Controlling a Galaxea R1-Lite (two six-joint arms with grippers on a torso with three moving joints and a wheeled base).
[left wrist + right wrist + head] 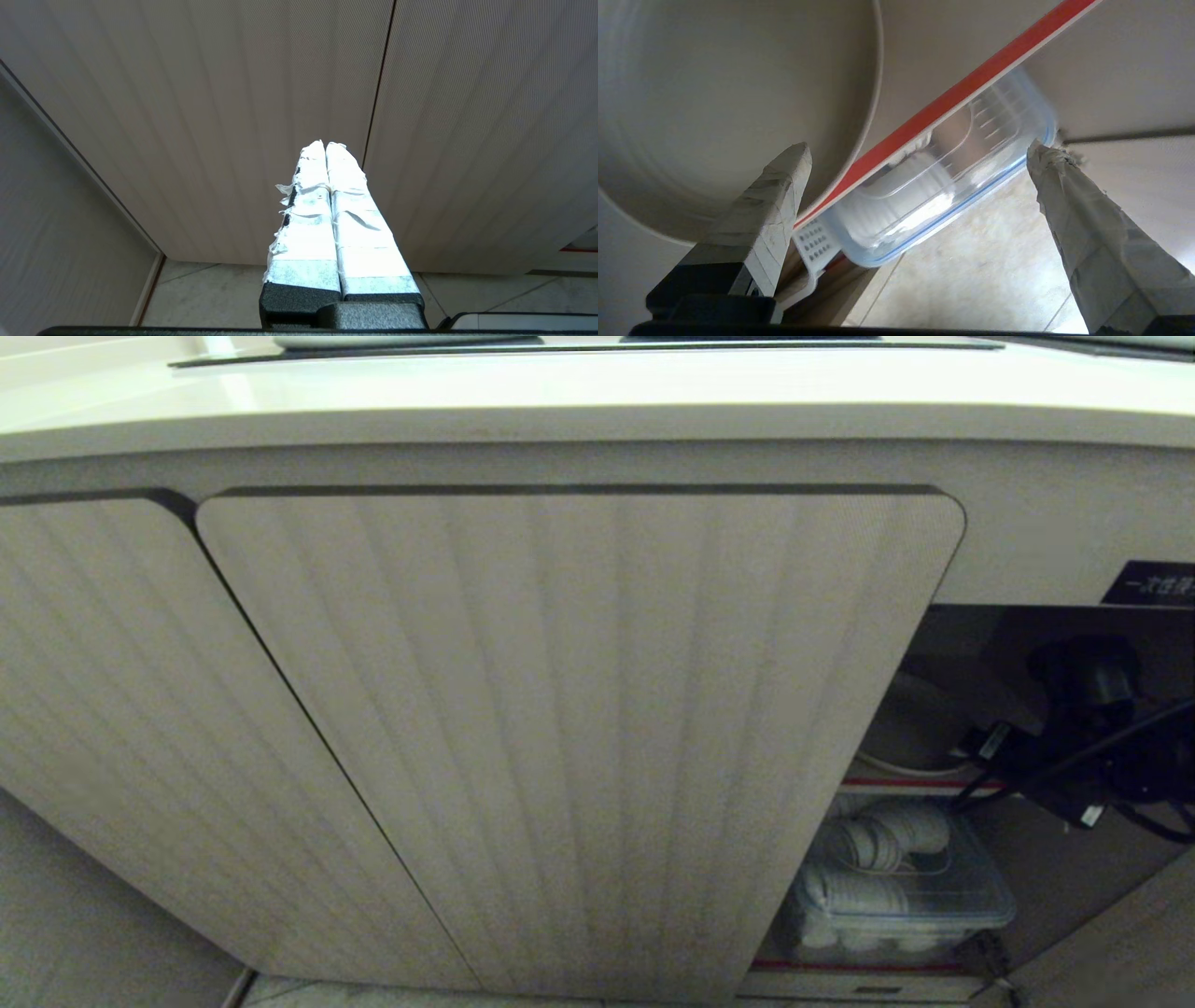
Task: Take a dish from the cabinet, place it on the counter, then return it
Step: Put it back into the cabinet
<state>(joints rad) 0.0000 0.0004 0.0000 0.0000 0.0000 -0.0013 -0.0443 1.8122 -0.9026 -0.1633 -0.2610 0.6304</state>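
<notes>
The cabinet (pixel 579 728) has ribbed doors, and its right compartment stands open. On the inner shelf, edged in red (pixel 971 84), lies the cream dish (pixel 910 733). The right wrist view shows the dish (pixel 714 93) close up as a wide round plate. My right gripper (pixel 917 148) is open at the shelf's front edge, one taped finger (pixel 780 186) over the dish rim, holding nothing. In the head view my dark right arm (pixel 1088 709) reaches into the opening. My left gripper (pixel 325 145) is shut and empty, facing the closed doors. The counter (pixel 597 401) runs above.
A clear lidded container (pixel 901 896) holding white pieces sits on the cabinet floor below the shelf, and the same container (pixel 943 186) shows between my right fingers. A black label (pixel 1153 585) hangs over the opening. Pale floor tiles (pixel 980 280) lie beneath.
</notes>
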